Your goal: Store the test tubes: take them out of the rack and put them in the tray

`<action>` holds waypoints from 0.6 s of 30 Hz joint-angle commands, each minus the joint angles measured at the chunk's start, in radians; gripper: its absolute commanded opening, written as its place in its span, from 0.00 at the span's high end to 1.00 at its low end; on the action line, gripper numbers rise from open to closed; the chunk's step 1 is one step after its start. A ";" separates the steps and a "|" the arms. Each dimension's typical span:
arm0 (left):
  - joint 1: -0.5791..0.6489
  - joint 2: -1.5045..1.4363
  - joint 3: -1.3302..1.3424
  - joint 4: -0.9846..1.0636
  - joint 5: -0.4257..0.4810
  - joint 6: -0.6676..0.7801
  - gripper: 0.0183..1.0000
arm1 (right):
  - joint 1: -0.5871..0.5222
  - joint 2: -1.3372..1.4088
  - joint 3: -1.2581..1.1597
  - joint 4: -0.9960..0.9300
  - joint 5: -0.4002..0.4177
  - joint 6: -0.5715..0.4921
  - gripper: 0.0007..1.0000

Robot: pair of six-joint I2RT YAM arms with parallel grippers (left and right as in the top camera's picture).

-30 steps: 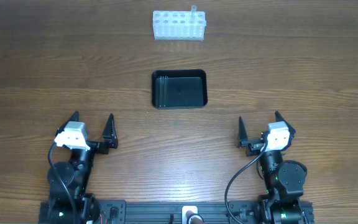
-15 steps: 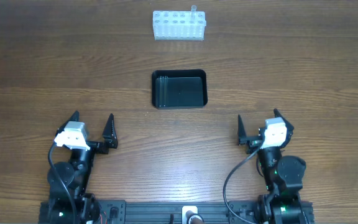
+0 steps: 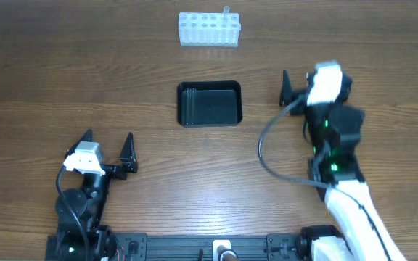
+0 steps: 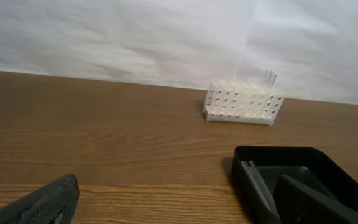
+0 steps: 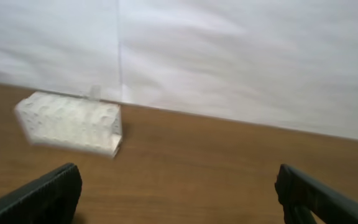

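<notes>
The white test tube rack [image 3: 209,30] stands at the table's far edge with one clear tube [image 3: 227,12] upright at its right end. The black tray [image 3: 209,83] sits in the middle, and several tubes [image 3: 187,101] lie along its left side. My left gripper [image 3: 109,148] is open, low near the front left; its wrist view faces the rack [image 4: 243,102] and the tray [image 4: 272,149]. My right gripper [image 3: 307,78] is open and raised to the right of the tray. From its wrist view the rack [image 5: 70,121] and the tube [image 5: 95,92] are ahead and to the left.
Bare wooden table [image 3: 85,65] spreads around the rack and tray. A white backdrop [image 5: 229,56] rises behind the table's far edge. The right arm [image 3: 336,145] stretches up the right side.
The right arm has risen and swung far forward, from near its base to beside the tray. The left arm, the rack and the tray have not moved.
</notes>
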 commanded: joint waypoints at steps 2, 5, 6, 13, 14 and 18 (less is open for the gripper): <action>0.004 -0.008 -0.004 -0.004 0.009 0.014 0.00 | 0.000 0.196 0.194 0.004 0.056 -0.008 0.01; 0.004 -0.008 -0.004 -0.003 0.009 0.014 0.00 | 0.005 0.276 0.274 0.005 0.055 -0.007 0.01; 0.004 -0.008 -0.004 -0.003 0.009 0.014 0.00 | 0.010 0.301 0.297 0.005 0.055 -0.006 0.01; 0.004 -0.008 -0.004 -0.003 0.009 0.014 0.00 | 0.061 0.428 0.404 0.006 0.056 -0.005 0.01; 0.004 -0.008 -0.004 -0.004 0.009 0.014 0.00 | 0.072 0.444 0.417 0.007 0.056 0.003 0.01; 0.004 -0.008 -0.004 -0.003 0.009 0.014 0.00 | 0.113 0.509 0.461 0.008 0.056 0.043 0.01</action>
